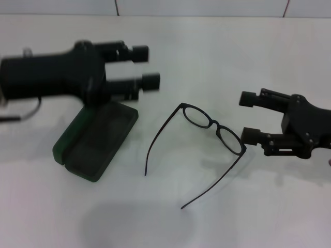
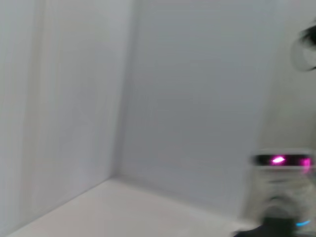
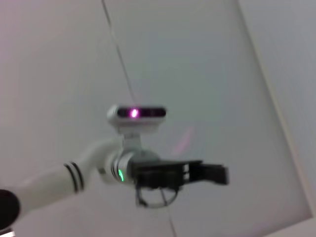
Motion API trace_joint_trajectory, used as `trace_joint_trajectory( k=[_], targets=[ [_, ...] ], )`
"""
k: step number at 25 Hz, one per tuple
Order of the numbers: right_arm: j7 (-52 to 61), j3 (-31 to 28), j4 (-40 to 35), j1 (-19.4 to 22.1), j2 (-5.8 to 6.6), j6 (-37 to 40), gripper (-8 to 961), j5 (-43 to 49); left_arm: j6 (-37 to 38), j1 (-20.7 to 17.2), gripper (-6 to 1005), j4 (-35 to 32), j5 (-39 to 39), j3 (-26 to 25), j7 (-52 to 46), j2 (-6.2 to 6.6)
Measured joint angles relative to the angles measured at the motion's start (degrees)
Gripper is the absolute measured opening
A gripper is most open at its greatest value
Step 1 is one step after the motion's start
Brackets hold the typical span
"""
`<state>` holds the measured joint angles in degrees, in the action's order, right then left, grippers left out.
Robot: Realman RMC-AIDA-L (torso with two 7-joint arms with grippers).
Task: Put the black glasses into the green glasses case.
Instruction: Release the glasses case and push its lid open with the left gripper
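Note:
The black glasses (image 1: 212, 125) lie on the white table (image 1: 207, 46) at the centre of the head view, temple arms unfolded and pointing toward the near edge. The green glasses case (image 1: 95, 142) lies to their left, with its dark lining facing up. My left gripper (image 1: 146, 66) hovers open over the case's far end, nothing between its fingers. My right gripper (image 1: 249, 117) stands open just right of the glasses, its nearer fingertip (image 1: 251, 135) well above the outer lens. The right wrist view shows the left gripper (image 3: 217, 174) from afar.
A white wall (image 1: 207, 6) rises behind the table. The left wrist view shows plain wall panels and the other arm's wrist camera (image 2: 281, 160) with a magenta light. A faint round shadow (image 1: 139, 225) falls on the table near the front edge.

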<state>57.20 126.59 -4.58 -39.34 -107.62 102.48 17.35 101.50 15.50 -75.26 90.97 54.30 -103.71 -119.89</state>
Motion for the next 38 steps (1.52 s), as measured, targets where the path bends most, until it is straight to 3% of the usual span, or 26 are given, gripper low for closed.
trace_joint_trajectory(
  k=[4, 7, 12, 18, 22, 38],
  targets=[
    [-0.72, -1.03, 0.02, 2.03, -0.27, -0.55, 874, -0.03, -9.11, 0.85, 671, -14.83, 14.31, 3.02, -19.27, 0.08],
    [-1.23, -2.26, 0.01, 3.35, -0.48, -0.62, 874, -0.04, -10.55, 2.78, 670, -20.03, 25.24, 5.01, -28.45, 0.15],
    [-1.29, -3.17, 0.0, 4.14, -0.46, -0.58, 874, -0.04, -10.15, 7.1, 669, -22.23, 43.53, 9.41, -42.18, 0.44],
    [-1.3, -3.19, 0.01, 3.92, -0.41, -1.21, 874, -0.11, -9.81, 7.74, 667, -25.02, 59.68, 19.61, -51.78, 0.34],
    [-1.3, -3.19, -0.47, 3.45, -0.5, -2.79, 875, 0.25, -9.71, 7.96, 666, -23.95, 62.9, 22.25, -53.18, 0.3],
    [-2.78, -3.19, -0.29, 3.6, -0.85, -3.09, 875, 0.09, -7.97, 12.23, 665, -13.23, 67.87, 22.66, -54.32, 0.21]
  ],
)
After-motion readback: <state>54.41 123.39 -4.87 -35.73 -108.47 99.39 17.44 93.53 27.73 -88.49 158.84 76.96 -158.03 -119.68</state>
